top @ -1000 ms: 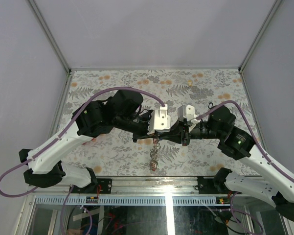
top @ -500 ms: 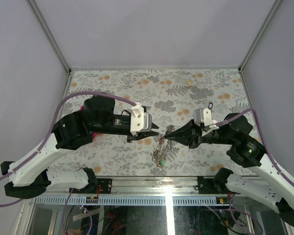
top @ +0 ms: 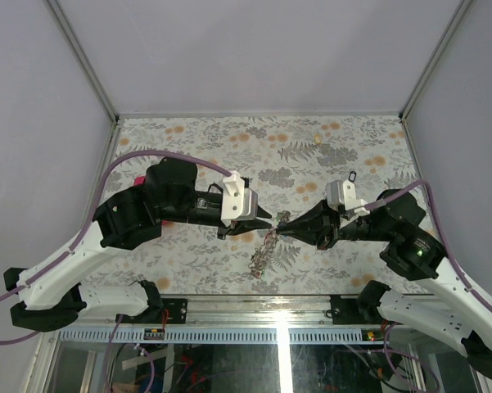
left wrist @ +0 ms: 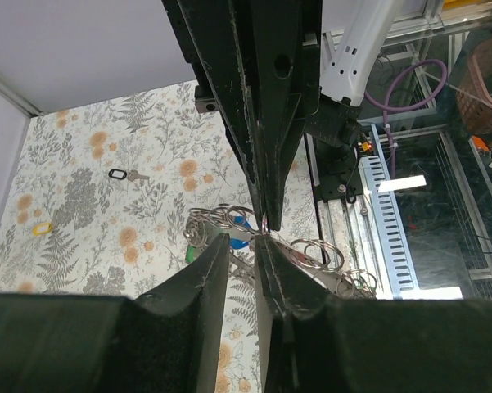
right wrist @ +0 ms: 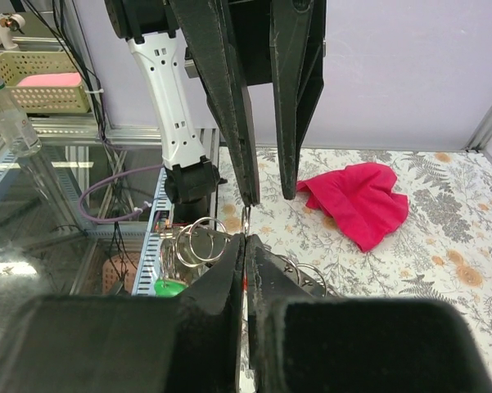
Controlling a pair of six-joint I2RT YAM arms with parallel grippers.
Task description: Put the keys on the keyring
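Note:
My right gripper [top: 281, 231] [right wrist: 246, 239] is shut on the keyring [top: 264, 250] [right wrist: 198, 237], a thin wire ring whose bunch of small rings and keys hangs beneath it over the near table. Among them show a blue tag [left wrist: 241, 223] and a green tag [right wrist: 170, 286]. My left gripper [top: 268, 221] [left wrist: 241, 241] faces it tip to tip, open by a narrow gap with nothing between the fingers. One left fingertip [right wrist: 250, 196] is right at the ring's wire. A loose key with a black tag [top: 351, 176] [left wrist: 119, 174] lies at the back right.
A magenta cloth [right wrist: 356, 201] [top: 137, 180] lies on the flowered table behind the left arm. A small cream tag [top: 320, 139] sits near the back edge, and a yellowish one [left wrist: 41, 229] shows in the left wrist view. The metal frame rail [top: 278, 304] runs along the near edge.
The left gripper has opened and let go; both arms have pulled apart and turned their wrists. The bunch now hangs from the right gripper alone, and the left tip has edged back toward it.

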